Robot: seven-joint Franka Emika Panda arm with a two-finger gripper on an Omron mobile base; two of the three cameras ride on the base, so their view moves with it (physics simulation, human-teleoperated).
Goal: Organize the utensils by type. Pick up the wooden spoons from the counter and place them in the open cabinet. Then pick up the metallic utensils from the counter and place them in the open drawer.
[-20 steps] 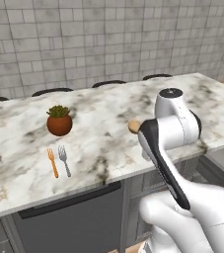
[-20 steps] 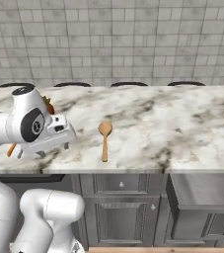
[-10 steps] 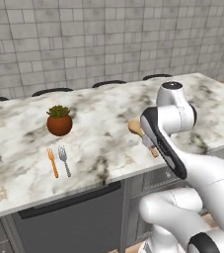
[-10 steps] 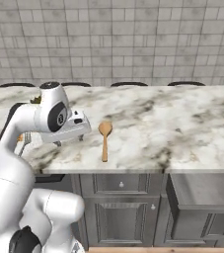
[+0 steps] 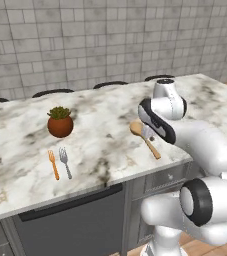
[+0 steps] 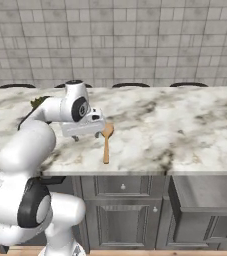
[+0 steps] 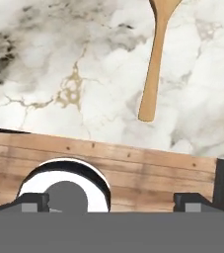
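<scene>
One tan wooden spoon (image 5: 145,139) lies on the white marble counter (image 5: 110,145) near its front edge, bowl toward the wall. My gripper (image 6: 86,136) hangs open just left of the spoon (image 6: 106,142) and holds nothing. In the hand view the spoon (image 7: 155,64) runs up the upper right, beyond my spread fingertips (image 7: 34,201). An orange fork (image 5: 53,164) and a grey steel fork (image 5: 65,162) lie side by side further left. The second wooden spoon and the open cabinet are out of view. The open drawer (image 6: 205,192) shows under the counter at the right.
A potted plant (image 5: 60,122) in a brown pot stands behind the forks. A grey tiled wall (image 6: 135,40) backs the counter. Dark grey cabinet fronts (image 6: 122,210) run below it, and a wooden floor (image 7: 133,163) shows past the counter's edge.
The arm has swung forward and out over the counter, carrying the open gripper toward the wooden spoon. The spoon, forks and plant lie where they were.
</scene>
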